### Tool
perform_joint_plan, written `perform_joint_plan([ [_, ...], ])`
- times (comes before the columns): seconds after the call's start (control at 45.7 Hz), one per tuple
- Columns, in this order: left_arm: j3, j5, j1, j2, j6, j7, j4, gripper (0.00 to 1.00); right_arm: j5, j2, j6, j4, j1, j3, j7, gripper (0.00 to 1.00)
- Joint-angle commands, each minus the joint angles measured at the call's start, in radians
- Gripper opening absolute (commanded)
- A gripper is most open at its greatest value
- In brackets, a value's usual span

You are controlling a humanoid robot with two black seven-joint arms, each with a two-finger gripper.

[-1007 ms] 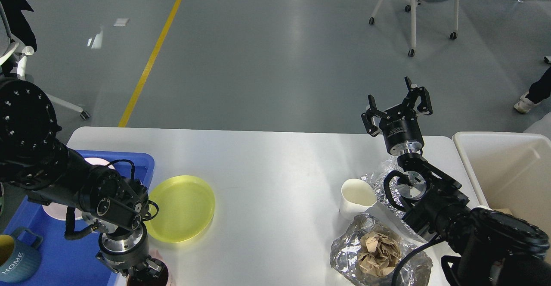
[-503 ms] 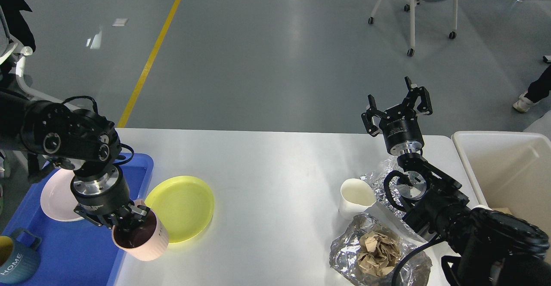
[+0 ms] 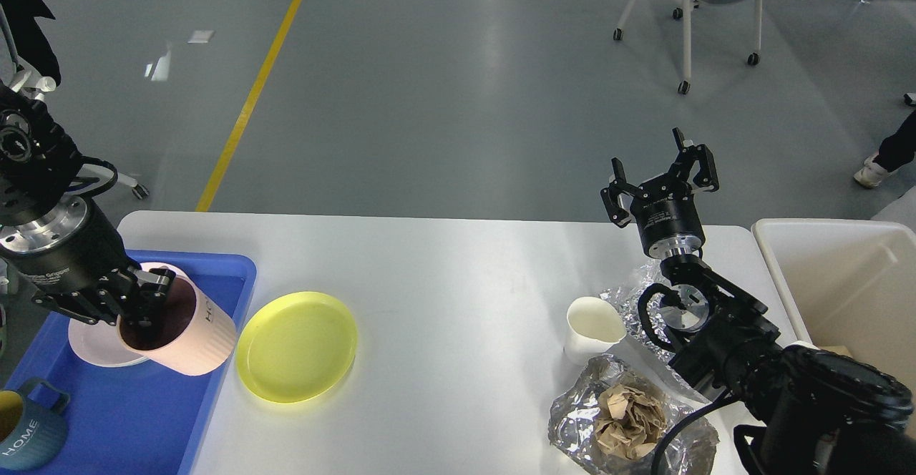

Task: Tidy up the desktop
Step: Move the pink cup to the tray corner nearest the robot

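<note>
The white desktop (image 3: pixel 458 275) fills the lower view. My left gripper (image 3: pixel 139 303) is shut on the rim of a pink ribbed mug (image 3: pixel 187 335), held tilted above the blue tray (image 3: pixel 129 418) near its right edge. A yellow plate (image 3: pixel 297 346) lies on the desktop beside the tray. My right gripper (image 3: pixel 658 178) is open and empty, raised over the desktop's far right edge. A white paper cup (image 3: pixel 590 328), crumpled foil (image 3: pixel 630 296) and a foil sheet holding brown paper (image 3: pixel 630 410) lie at the right.
The blue tray also holds a white plate (image 3: pixel 89 343) and a blue mug marked HOME (image 3: pixel 25 432). A cream-white bin (image 3: pixel 844 282) stands to the right of the desktop. A wheeled chair (image 3: pixel 694 3) stands on the floor beyond.
My left arm has lifted the pink mug from the desktop's front edge and carried it left and back over the blue tray. The right arm has not moved.
</note>
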Motion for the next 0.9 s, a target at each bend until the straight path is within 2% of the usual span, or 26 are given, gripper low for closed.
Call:
perform_joint_plan([
  [0.0, -0.011, 0.056, 0.118, 0.011, 0.055, -0.005, 0.049, 0.0, 0.0, 0.0, 0.0, 0.0, 0.0, 0.0, 0.0, 1.0],
  [0.153, -0.037, 0.058, 0.287, 0.01, 0.091, -0.007, 0.147, 0.0, 0.0, 0.0, 0.001, 0.0, 0.0, 0.0, 0.0, 1.0],
  [0.306, -0.041, 0.068, 0.359, 0.025, 0.118, -0.007, 0.193, 0.0, 0.0, 0.0, 0.001, 0.0, 0.0, 0.0, 0.0, 1.0],
  [0.46, -0.052, 0.07, 0.486, 0.014, 0.181, -0.005, 0.248, 0.0, 0.0, 0.0, 0.001, 0.0, 0.001, 0.002, 0.0, 1.0],
  [0.744, -0.052, 0.07, 0.561, 0.0, 0.269, -0.004, 0.254, 0.0, 0.0, 0.0, 0.001, 0.0, 0.001, 0.002, 0.0, 1.0],
  [0.875, -0.06, 0.068, 0.607, -0.001, 0.335, -0.002, 0.254, 0.0, 0.0, 0.0, 0.001, 0.0, 0.001, 0.002, 0.0, 1.0],
])
